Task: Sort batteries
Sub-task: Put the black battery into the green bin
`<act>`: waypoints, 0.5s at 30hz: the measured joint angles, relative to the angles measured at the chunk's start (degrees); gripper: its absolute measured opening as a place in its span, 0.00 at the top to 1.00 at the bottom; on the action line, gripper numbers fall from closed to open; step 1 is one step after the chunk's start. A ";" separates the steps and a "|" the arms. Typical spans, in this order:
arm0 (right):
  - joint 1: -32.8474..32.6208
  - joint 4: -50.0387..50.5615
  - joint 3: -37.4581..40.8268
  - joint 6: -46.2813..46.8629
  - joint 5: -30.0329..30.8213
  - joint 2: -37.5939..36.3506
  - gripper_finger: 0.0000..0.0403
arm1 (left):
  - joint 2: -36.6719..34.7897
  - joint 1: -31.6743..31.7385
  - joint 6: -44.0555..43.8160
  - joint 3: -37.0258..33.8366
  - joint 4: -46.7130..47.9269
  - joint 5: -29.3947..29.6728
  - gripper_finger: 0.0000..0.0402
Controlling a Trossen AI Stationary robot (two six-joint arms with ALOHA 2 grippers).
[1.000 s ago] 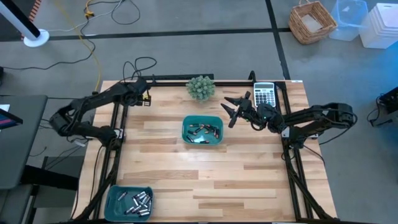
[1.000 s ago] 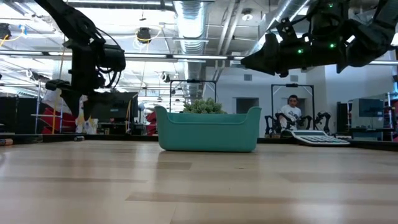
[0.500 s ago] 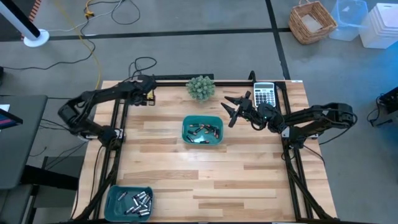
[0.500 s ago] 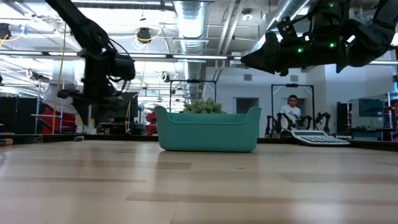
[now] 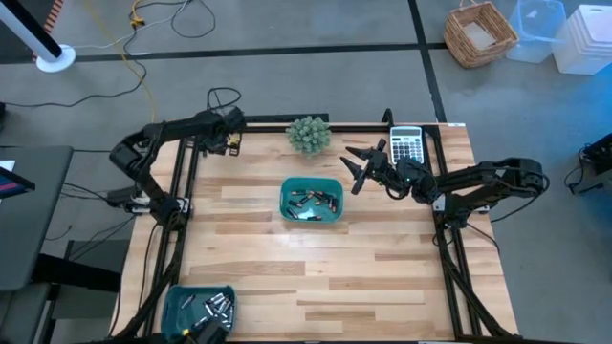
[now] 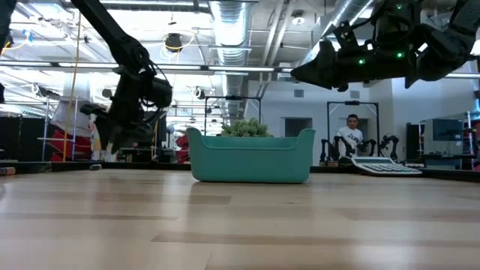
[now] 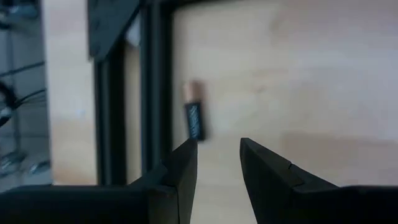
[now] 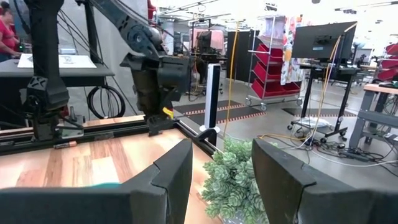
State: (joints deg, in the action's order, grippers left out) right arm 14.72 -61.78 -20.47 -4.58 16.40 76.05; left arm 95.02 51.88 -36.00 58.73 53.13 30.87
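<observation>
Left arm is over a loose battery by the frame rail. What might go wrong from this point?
1. The battery lies close beside the dark rail; a left gripper finger may catch the rail or nudge the cell against it.
2. It is a cylinder, so an off-centre pinch may roll it away.
3. The right gripper hangs open beside the tray; the arms may crowd there.

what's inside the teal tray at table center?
The high view shows a loose pile of batteries inside the center teal tray, dark with copper-coloured ends. Any lying under the pile are covered. From the low view the tray wall hides them all.
</observation>
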 joint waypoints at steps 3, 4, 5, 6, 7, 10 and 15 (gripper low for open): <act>0.06 0.14 -0.02 0.00 0.00 0.00 0.55 | 1.36 1.54 2.74 1.94 -0.49 -3.07 0.71; 0.06 0.24 -0.02 -0.05 0.00 0.00 0.55 | 2.05 2.20 3.72 2.52 -0.31 -4.91 0.70; 0.06 0.24 -0.02 -0.19 0.00 0.00 0.55 | 2.55 2.81 4.86 3.27 0.33 -6.71 0.70; 0.06 0.24 -0.02 -0.37 0.00 0.00 0.55 | 3.11 3.41 6.01 4.19 0.80 -8.08 0.69; 0.06 0.22 -0.02 -0.46 -0.02 0.00 0.55 | 3.66 3.94 6.86 5.31 1.58 -9.15 0.69; 0.06 0.24 -0.02 -0.48 -0.02 0.00 0.55 | 4.90 4.85 8.00 8.12 5.74 -9.66 0.67; 0.06 0.22 -0.02 -1.35 -0.02 0.00 0.55 | 4.90 4.76 10.09 11.04 7.65 -9.46 0.66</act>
State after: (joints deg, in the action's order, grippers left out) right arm 14.79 -61.56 -20.49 -5.93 16.38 76.05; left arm 99.92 56.64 -25.91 69.77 60.78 21.41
